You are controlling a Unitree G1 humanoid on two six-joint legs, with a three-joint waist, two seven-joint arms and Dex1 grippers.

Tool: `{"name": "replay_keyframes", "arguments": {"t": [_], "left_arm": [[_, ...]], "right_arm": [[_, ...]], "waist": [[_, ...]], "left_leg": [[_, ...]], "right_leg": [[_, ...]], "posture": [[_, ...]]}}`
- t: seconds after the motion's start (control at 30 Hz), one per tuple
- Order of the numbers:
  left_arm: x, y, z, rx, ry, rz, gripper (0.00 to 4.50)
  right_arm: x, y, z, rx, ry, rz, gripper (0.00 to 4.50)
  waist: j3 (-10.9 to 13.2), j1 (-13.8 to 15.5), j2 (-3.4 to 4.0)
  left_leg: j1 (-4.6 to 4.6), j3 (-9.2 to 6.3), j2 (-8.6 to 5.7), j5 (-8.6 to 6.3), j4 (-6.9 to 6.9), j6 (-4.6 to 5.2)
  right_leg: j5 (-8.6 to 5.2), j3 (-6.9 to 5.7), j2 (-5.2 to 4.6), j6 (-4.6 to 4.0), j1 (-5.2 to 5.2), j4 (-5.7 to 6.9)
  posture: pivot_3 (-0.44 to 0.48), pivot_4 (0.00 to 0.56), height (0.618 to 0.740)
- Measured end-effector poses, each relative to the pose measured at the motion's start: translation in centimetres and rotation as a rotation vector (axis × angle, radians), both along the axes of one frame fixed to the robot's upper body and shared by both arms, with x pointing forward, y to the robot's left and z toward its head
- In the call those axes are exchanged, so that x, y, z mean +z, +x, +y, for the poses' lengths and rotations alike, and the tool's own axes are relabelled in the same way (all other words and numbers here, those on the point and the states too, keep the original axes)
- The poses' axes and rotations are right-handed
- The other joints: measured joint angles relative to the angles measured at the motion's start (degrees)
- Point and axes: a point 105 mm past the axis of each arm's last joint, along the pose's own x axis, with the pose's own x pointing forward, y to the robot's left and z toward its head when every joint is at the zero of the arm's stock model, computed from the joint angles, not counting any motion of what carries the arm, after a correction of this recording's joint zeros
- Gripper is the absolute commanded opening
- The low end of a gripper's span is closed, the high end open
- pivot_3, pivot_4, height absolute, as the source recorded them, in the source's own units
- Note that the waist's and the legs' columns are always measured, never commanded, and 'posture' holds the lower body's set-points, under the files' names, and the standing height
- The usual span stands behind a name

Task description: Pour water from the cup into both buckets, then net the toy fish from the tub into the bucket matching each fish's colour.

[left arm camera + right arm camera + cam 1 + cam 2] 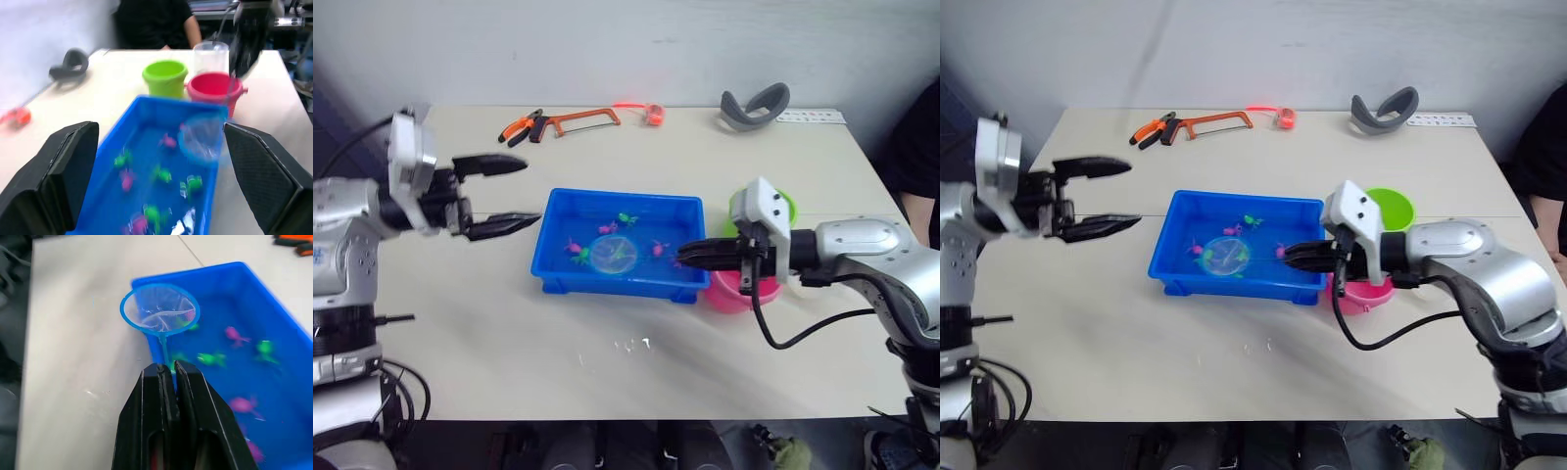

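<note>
The right gripper (166,369) pinches the net (159,309) by its handle, fingers tight together; the net sticks straight out over the tub (552,280), hoop above the fish (211,358); the left gripper (509,193) is wide open beside the tub, holding nothing.

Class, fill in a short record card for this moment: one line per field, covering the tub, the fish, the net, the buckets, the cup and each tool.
Tub: blue tub mid-table.
Fish: green and pink toy fish lying in the tub.
Net: net with its hoop over the tub, handle gripped by the right tool.
Buckets: green bucket and pink bucket side by side past the tub's right end.
Cup: clear cup to the right of the pink bucket.
Left tool: left tool open, empty, held left of the tub.
Right tool: shut on the net's handle.
</note>
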Motion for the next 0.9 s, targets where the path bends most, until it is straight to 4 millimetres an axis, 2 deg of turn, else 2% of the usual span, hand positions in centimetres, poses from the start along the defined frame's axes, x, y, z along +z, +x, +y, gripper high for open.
{"name": "replay_keyframes", "arguments": {"t": [0.1,0.3,0.47,0.63,0.8,0.9], "left_arm": [[-2.8,-0.8,0.5,0.027,-0.016,0.053,4.41],[-4.8,-2.2,-1.0,0.058,-0.104,0.068,4.41],[-4.4,-2.6,-2.6,0.042,-0.157,0.069,4.41],[-5.2,-2.9,-4.4,-0.008,-0.186,0.134,4.41],[-5.7,-2.9,-4.9,-0.019,-0.189,0.16,4.41],[-6.0,-2.9,-5.4,-0.033,-0.198,0.169,4.41]], "right_arm": [[0.5,0.8,-0.9,-0.012,-0.037,-0.102,0.0],[1.7,3.7,-3.2,-0.083,-0.163,-0.347,0.0],[1.0,5.5,-4.2,-0.065,-0.328,-0.495,0.0],[1.1,7.1,-4.5,-0.027,-0.484,-0.637,0.0],[-0.1,7.7,-4.6,0.032,-0.597,-0.632,0.0],[0.0,7.8,-4.2,0.051,-0.622,-0.647,0.0]], "waist": [[0.0,0.3,-0.03],[0.0,-0.1,-0.03],[0.0,-0.2,-0.03],[0.0,-0.3,-0.01],[0.0,-0.3,-0.01],[0.0,-0.3,-0.01]], "left_leg": [[-0.03,-0.05,0.0,0.0,0.06,0.01],[0.0,-0.03,0.01,0.01,0.06,-0.02],[0.03,0.0,0.01,0.02,0.05,-0.03],[0.04,0.02,0.02,0.03,0.05,-0.05],[0.04,0.02,0.03,0.03,0.05,-0.05],[0.04,0.01,0.03,0.04,0.05,-0.05]], "right_leg": [[0.01,0.17,-0.19,0.02,0.02,-0.01],[0.03,0.4,-0.19,0.04,0.02,0.02],[0.03,0.42,-0.19,0.04,0.03,0.03],[0.03,0.44,-0.16,0.04,0.01,0.04],[0.03,0.44,-0.16,0.04,0.02,0.03],[0.03,0.43,-0.16,0.04,0.02,0.04]], "posture": [[0.0,0.15,0.74],[0.0,0.15,0.74],[0.0,0.15,0.74],[0.0,0.15,0.74],[0.0,0.15,0.74],[0.0,0.15,0.74]]}}
